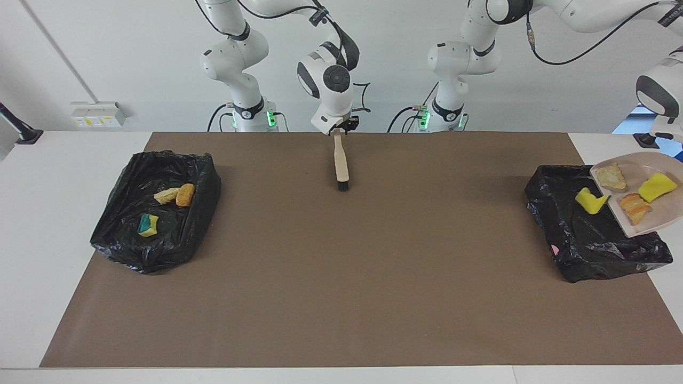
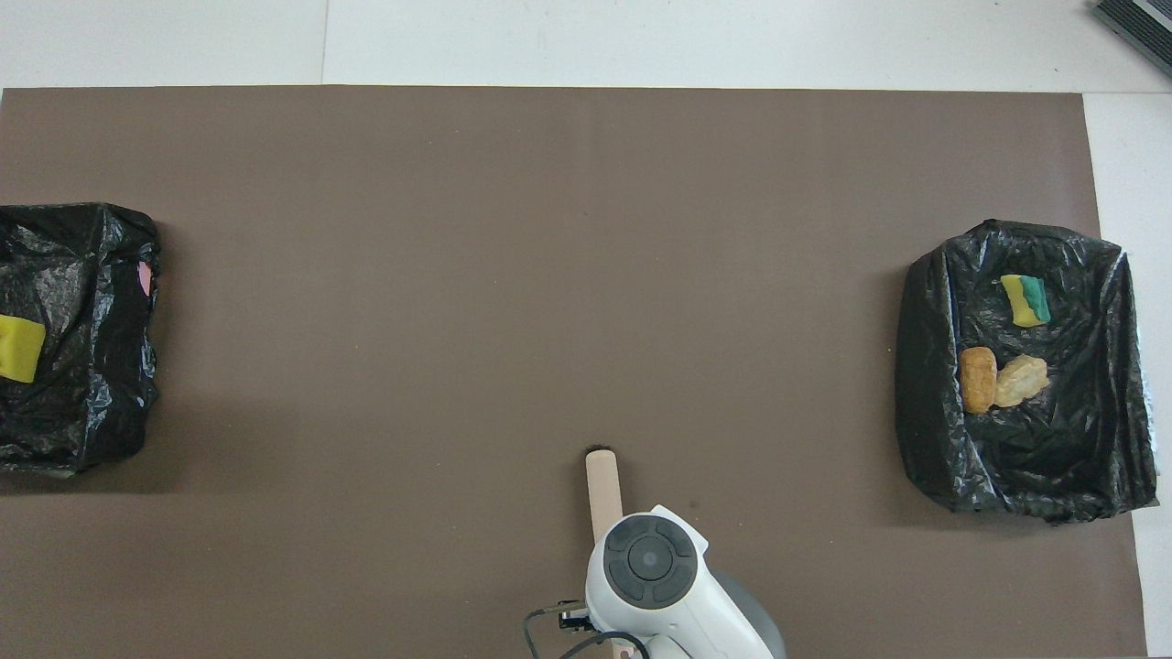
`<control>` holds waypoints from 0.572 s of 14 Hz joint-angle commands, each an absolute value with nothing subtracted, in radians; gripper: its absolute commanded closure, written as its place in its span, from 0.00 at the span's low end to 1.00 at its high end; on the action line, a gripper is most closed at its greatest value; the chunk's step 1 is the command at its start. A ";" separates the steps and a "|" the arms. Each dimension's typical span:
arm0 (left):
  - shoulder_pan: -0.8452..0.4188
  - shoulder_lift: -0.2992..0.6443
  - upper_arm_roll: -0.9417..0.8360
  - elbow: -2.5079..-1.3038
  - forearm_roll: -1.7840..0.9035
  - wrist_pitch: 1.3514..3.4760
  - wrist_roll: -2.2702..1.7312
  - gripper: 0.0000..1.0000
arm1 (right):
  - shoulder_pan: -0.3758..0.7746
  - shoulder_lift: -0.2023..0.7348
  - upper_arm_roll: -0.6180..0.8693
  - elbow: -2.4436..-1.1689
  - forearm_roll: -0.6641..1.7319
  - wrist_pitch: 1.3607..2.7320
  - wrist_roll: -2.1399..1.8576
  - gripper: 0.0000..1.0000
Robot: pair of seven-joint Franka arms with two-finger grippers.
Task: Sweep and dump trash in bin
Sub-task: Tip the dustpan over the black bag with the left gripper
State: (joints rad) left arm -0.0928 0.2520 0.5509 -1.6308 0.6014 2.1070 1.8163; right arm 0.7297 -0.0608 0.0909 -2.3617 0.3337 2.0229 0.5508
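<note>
- hanging tilted over the black-bagged bin [image 1: 597, 250] at the left arm's end of the bench [image 1: 53, 213] is the beige dustpan [image 1: 648, 226], its lower lip turned toward the bin.
- three bits of trash sit in the pan: a tan lump [image 1: 611, 177], a yellow sponge scrap [image 1: 657, 186] and an orange-tan lump [image 1: 635, 207].
- a fourth bit, a bent yellow sponge piece [image 1: 591, 201], is just off the pan's lip, against the black bag inside the bin; from overhead it shows on the bag's surface.
- the left claw is past the frame's edge; the pan's handle runs out of view too, so the grip itself cannot be seen.
- the right claw [image 1: 338, 132] is at the top end of the brush [image 1: 340, 162], over the robots' edge of the brown mat [image 1: 341, 293]; i cannot tell whether its fingers are clamped or apart.
- the brush's dark bristles touch the mat, handle slanting up to the claw.
- the second bagged bin [image 1: 160, 250], at the right arm's end, holds a green-and-yellow sponge scrap [image 1: 148, 224], a pale tan chunk [image 1: 166, 196] and an orange lump [image 1: 185, 194], the last two touching.
</note>
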 commanded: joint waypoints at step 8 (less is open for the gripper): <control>-0.112 0.233 0.502 -1.618 0.949 2.073 1.727 1.00 | 0.577 0.047 0.087 -2.143 0.140 2.020 0.505 0.00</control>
